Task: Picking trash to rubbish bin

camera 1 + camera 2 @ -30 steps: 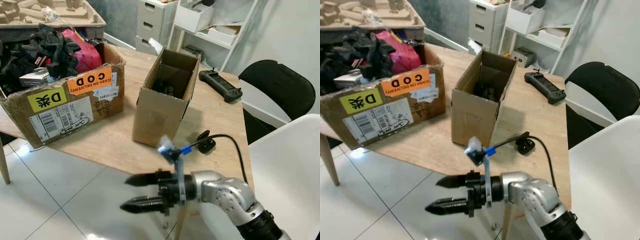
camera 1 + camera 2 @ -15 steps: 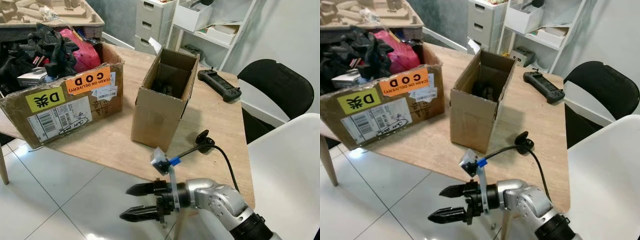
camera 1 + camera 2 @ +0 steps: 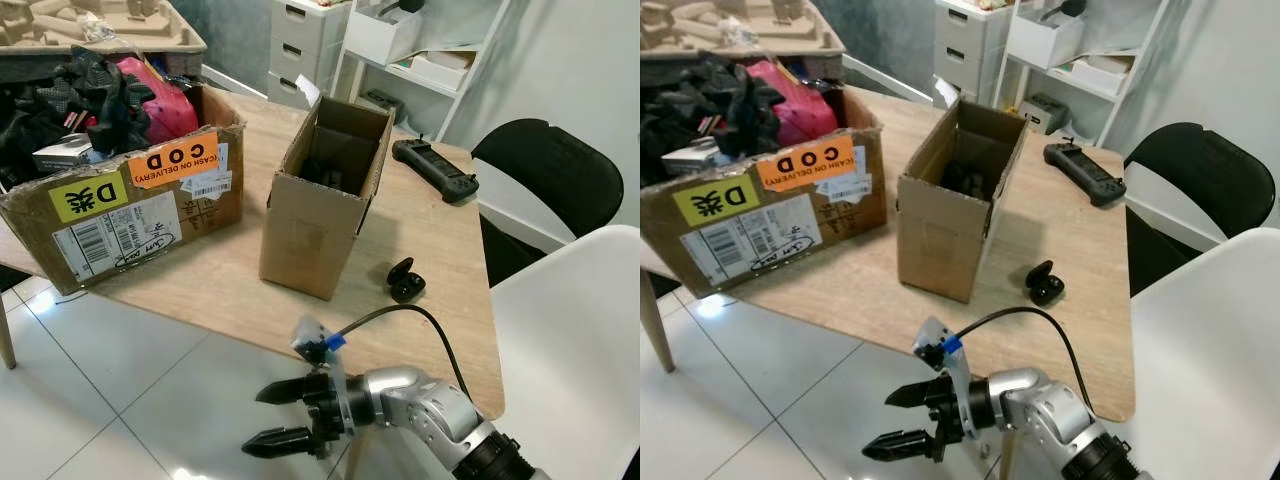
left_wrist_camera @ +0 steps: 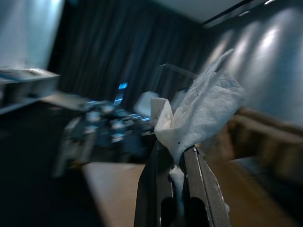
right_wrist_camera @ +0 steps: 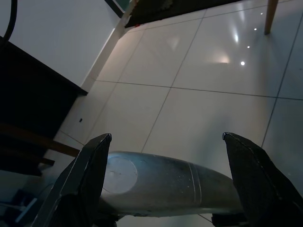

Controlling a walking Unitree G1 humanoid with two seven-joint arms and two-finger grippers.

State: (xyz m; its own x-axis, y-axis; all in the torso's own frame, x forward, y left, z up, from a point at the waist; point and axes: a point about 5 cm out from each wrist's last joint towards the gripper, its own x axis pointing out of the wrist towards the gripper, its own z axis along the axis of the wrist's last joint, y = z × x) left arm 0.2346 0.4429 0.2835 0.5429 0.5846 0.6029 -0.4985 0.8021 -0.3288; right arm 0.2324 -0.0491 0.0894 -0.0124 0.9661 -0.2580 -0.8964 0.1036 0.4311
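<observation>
Left wrist view has the left gripper point(image 4: 182, 177) with jaws pinched tight on a crumpled white tissue point(image 4: 201, 113), puffing up past the fingertips, a few dark specks on it. Low in the left eye view's centre, the right gripper point(image 3: 272, 417) hangs over the tiled floor point(image 3: 130, 390), jaws spread and empty, below the wooden counter point(image 3: 440, 235) edge.

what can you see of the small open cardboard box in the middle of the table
The small cardboard box is plain brown corrugated card, taller than wide, standing upright on the wooden table with its top flaps open. One flap carries a white scrap at its far corner. Dark objects lie at its bottom, too shaded to identify. It stands apart from the larger labelled box on its left and the black earbud case on its right.
</observation>
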